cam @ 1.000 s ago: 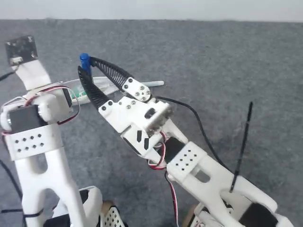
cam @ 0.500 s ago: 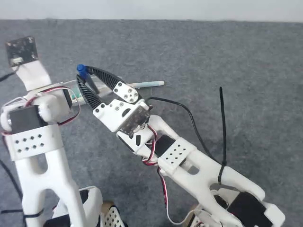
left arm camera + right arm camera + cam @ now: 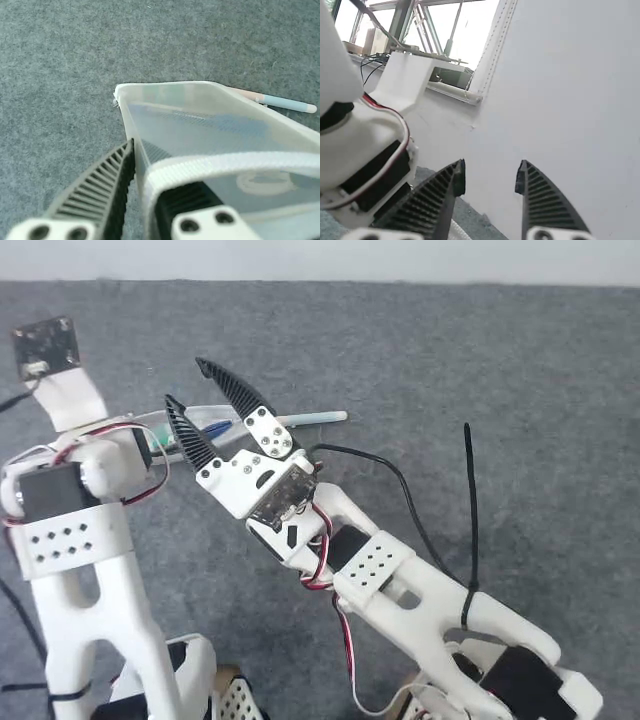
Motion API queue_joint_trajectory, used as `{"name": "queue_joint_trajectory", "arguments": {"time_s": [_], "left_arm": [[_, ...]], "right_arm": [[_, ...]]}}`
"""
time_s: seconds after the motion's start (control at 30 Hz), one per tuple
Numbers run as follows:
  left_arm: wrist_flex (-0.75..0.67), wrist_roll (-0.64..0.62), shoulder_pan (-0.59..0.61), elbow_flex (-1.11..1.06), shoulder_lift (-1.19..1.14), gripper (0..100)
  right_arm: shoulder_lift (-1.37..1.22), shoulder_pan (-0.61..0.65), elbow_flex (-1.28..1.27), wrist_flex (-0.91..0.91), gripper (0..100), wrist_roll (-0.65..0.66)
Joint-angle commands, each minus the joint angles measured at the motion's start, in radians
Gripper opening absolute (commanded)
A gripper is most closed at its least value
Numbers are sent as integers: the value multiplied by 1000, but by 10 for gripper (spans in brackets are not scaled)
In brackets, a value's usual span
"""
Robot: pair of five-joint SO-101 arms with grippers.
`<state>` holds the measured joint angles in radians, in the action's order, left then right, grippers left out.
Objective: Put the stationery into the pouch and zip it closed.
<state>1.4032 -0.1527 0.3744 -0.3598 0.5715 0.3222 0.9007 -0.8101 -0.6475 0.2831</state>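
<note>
Left gripper (image 3: 146,167) clamps the translucent white zip pouch (image 3: 200,125); right gripper (image 3: 184,381) holds its jaws wide, empty. Slim pale pen (image 3: 316,418) lies beside.

One pouch (image 3: 200,125), one blue pen (image 3: 215,427) and one pale pen (image 3: 315,418).

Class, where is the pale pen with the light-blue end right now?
In the high view the pale pen lies flat on the grey mat, just beyond the clear pouch and near the right pincer.
</note>
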Motion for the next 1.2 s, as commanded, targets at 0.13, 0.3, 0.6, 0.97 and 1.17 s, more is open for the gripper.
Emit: {"name": "queue_joint_trajectory", "arguments": {"time_s": [0.13, 0.3, 0.6, 0.97, 1.17], "left_arm": [[-2, 12, -12, 7, 11, 12], [-2, 12, -12, 7, 11, 12], [-2, 14, -12, 7, 11, 12], [-15, 14, -12, -5, 5, 12], [-21, 14, -12, -12, 9, 12]], "right_arm": [[189, -56, 18, 8, 149, 17], [275, -128, 66, 168, 149, -51], [289, -137, 172, 398, 148, -180], [343, -143, 196, 650, 148, -180], [463, -208, 193, 915, 148, -183]]}}
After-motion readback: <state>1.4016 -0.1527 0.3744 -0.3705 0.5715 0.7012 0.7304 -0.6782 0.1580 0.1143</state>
